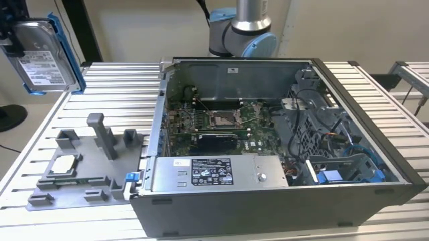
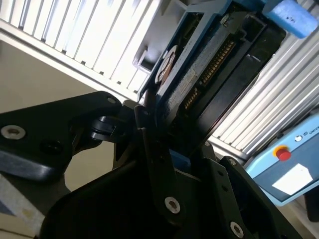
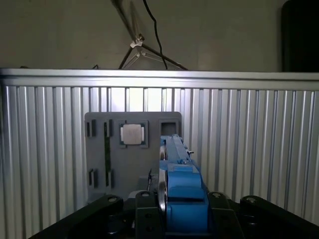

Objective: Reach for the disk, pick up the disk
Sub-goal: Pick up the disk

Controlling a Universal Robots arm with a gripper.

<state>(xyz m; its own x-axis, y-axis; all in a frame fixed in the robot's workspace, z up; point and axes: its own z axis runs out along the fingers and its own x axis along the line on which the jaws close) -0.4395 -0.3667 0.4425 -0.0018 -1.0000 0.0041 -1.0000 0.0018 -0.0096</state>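
Gripper [image 3: 183, 219] clamps the hard disk [image 3: 177, 149] by its blue frame, high above the grey fixture tray [image 3: 97, 149]; we judge a firm, level hold matters.

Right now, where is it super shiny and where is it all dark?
Second wrist view: the ribbed table glares almost white, while the gripper holding the disk is in shadow. First wrist view: light streaks the table's ribs; the wall behind is dim. Exterior view: even light, darkest inside the computer case.
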